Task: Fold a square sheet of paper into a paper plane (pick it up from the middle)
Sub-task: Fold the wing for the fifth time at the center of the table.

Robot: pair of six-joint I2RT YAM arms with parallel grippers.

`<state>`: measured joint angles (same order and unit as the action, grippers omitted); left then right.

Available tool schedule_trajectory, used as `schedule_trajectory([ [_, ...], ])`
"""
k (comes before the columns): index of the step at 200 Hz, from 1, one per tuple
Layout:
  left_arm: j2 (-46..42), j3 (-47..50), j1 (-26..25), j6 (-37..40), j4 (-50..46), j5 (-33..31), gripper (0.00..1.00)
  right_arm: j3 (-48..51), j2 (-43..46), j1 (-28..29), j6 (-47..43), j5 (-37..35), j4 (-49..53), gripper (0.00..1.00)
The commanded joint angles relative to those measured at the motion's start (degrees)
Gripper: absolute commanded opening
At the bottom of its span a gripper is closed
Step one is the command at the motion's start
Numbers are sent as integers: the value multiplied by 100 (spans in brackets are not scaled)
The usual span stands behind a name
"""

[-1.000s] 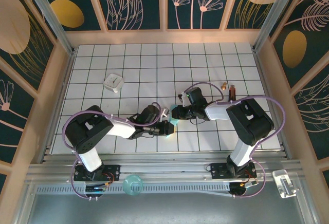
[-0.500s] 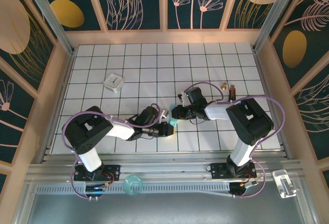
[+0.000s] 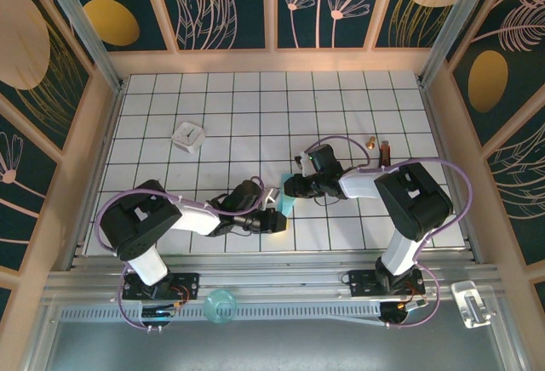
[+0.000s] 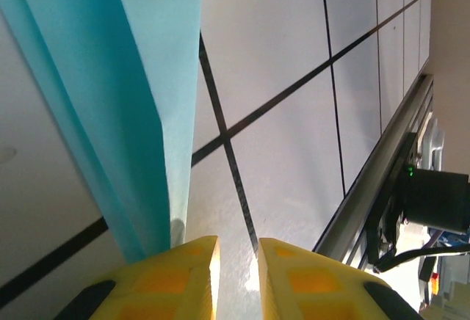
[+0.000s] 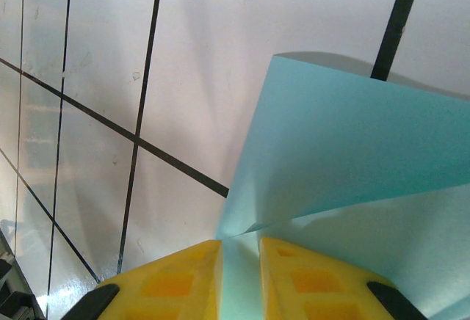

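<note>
The light-blue sheet of paper (image 3: 287, 206) lies partly folded on the white grid table between both grippers. In the right wrist view the sheet of paper (image 5: 352, 151) runs in between my yellow fingers, with one flap lifted and a small crinkle at the tips; my right gripper (image 5: 241, 250) is shut on it. From above, that right gripper (image 3: 289, 187) sits at the paper's far edge. My left gripper (image 3: 276, 220) is at the paper's near side. In the left wrist view the paper (image 4: 125, 100) passes left of the left gripper (image 4: 238, 250), which is slightly open with bare table between its fingers.
A small white square block (image 3: 188, 136) rests at the back left. Two small brownish items (image 3: 378, 146) lie at the back right. The metal rail (image 4: 374, 188) at the table's near edge is close to my left gripper. A teal object (image 3: 220, 305) sits below the rail.
My left gripper has slid back toward the near edge, off the paper. The right gripper and the paper have stayed put.
</note>
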<state>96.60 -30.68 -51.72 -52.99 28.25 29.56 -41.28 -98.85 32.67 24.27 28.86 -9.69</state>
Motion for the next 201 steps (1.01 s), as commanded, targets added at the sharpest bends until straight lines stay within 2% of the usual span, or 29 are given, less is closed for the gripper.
schedule_trajectory([
  [1, -279, -6, -31, 123, -382, 79, 24, 85, -371, -35, -152, -390, 572, 21],
  [28, -659, -79, -37, 199, -184, -129, 26, 67, -376, -31, -157, -382, 578, 21],
  [47, -637, -100, -39, 134, 51, -27, 27, 51, -375, -43, -177, -381, 589, 21],
  [85, -287, -453, -48, 467, -359, 15, 26, 23, -397, -50, -195, -377, 604, 21],
  [137, 56, -912, -40, 901, -1065, -250, 26, -3, -420, -59, -203, -364, 616, 21],
  [201, 123, -735, 93, 873, -1006, -365, 21, 58, -407, -59, -194, -347, 573, 21],
])
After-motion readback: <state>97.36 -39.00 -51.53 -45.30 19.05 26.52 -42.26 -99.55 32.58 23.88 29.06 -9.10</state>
